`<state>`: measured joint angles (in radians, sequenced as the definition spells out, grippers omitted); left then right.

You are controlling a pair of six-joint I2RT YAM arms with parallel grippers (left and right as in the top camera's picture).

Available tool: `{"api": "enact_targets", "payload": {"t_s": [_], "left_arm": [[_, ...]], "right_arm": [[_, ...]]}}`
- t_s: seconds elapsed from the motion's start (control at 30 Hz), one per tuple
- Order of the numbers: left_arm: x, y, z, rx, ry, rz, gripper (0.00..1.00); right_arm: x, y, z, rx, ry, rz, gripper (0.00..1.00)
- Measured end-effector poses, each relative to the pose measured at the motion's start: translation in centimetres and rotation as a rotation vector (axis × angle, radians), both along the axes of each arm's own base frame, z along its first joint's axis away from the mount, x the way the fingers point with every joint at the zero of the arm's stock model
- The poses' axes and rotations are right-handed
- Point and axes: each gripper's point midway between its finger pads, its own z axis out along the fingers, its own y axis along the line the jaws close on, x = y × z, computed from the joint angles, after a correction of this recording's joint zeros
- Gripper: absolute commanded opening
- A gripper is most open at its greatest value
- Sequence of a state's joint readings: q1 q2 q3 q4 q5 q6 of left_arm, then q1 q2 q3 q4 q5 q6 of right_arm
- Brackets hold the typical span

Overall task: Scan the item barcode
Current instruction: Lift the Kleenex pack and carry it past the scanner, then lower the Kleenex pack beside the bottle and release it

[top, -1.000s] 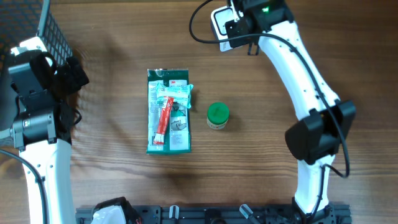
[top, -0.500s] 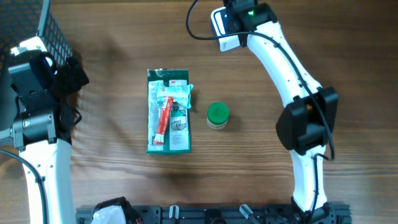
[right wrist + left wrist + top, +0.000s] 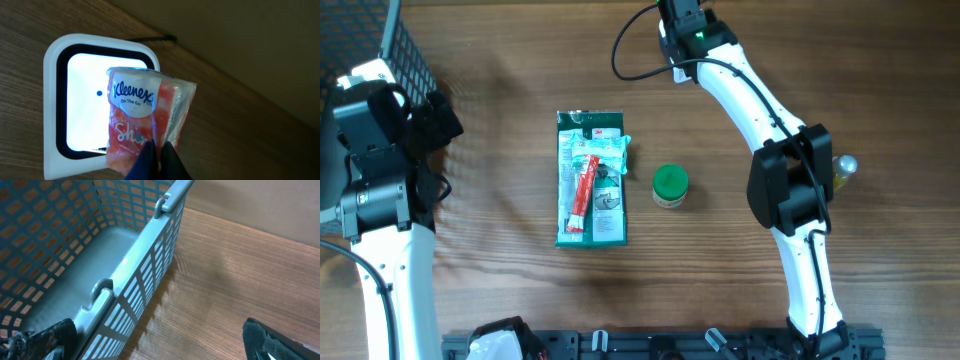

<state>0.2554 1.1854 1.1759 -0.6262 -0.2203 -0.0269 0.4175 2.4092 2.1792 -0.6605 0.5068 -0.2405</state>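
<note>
Over the far edge of the wooden table [image 3: 500, 290], the overhead view shows the white right arm [image 3: 745, 90] stretched out, its wrist hiding whatever it carries. The flat green retail packet [image 3: 590, 178] and the small green-lidded jar [image 3: 670, 186] lie at mid-table, well apart from it.

From the left wrist, the left gripper [image 3: 157, 340] has its jaws spread wide and empty beside the blue-grey plastic mesh basket [image 3: 125, 275].

From the right wrist, the right gripper [image 3: 159, 152] has its jaws pressed together on one edge of the soft orange-and-white tissue pack [image 3: 147, 115], held over the lit window of the white square scanner [image 3: 55, 65]. The branded face looks at the camera, and I cannot tell which face the window sees. If the barcode faces elsewhere, nothing would likely read. So thin a pinch on crinkly film could let the pack swing or slip.
</note>
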Motion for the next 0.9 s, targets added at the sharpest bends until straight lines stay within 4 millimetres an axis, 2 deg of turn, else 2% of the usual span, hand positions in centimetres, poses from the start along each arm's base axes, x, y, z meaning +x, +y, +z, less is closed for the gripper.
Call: {"api": "enact_targets", "payload": {"t_s": [0.2, 0.3, 0.37, 0.43, 0.5, 0.6, 0.67, 0.77, 0.83, 0.9], "left_arm": [[0.0, 0.0, 0.0, 0.000, 0.000, 0.000, 1.00], [0.0, 0.0, 0.0, 0.000, 0.000, 0.000, 1.00], [0.0, 0.0, 0.0, 0.000, 0.000, 0.000, 1.00], [0.0, 0.0, 0.0, 0.000, 0.000, 0.000, 1.00], [0.0, 0.0, 0.0, 0.000, 0.000, 0.000, 1.00], [0.0, 0.0, 0.0, 0.000, 0.000, 0.000, 1.00], [0.0, 0.0, 0.0, 0.000, 0.000, 0.000, 1.00], [0.0, 0.0, 0.0, 0.000, 0.000, 0.000, 1.00], [0.0, 0.0, 0.0, 0.000, 0.000, 0.000, 1.00], [0.0, 0.0, 0.0, 0.000, 0.000, 0.000, 1.00]], "right_arm": [[0.0, 0.0, 0.0, -0.007, 0.005, 0.006, 0.06], [-1.2, -0.5, -0.6, -0.030, 0.060, 0.004, 0.08], [-2.2, -1.0, 0.2, -0.031, 0.088, -0.007, 0.08], [-4.0, -1.8, 2.6, -0.016, 0.106, -0.039, 0.06], [-5.8, -2.6, 6.4, 0.020, 0.087, -0.072, 0.05], [-9.8, -4.4, 13.7, 0.105, 0.034, -0.119, 0.05], [-12.3, -5.6, 17.3, 0.165, 0.010, -0.142, 0.05], [-16.1, -7.4, 20.5, 0.249, 0.011, -0.178, 0.04], [-17.6, -8.0, 21.1, 0.283, 0.031, -0.194, 0.04], [-20.3, -8.5, 20.7, 0.319, 0.119, -0.206, 0.04]]}}
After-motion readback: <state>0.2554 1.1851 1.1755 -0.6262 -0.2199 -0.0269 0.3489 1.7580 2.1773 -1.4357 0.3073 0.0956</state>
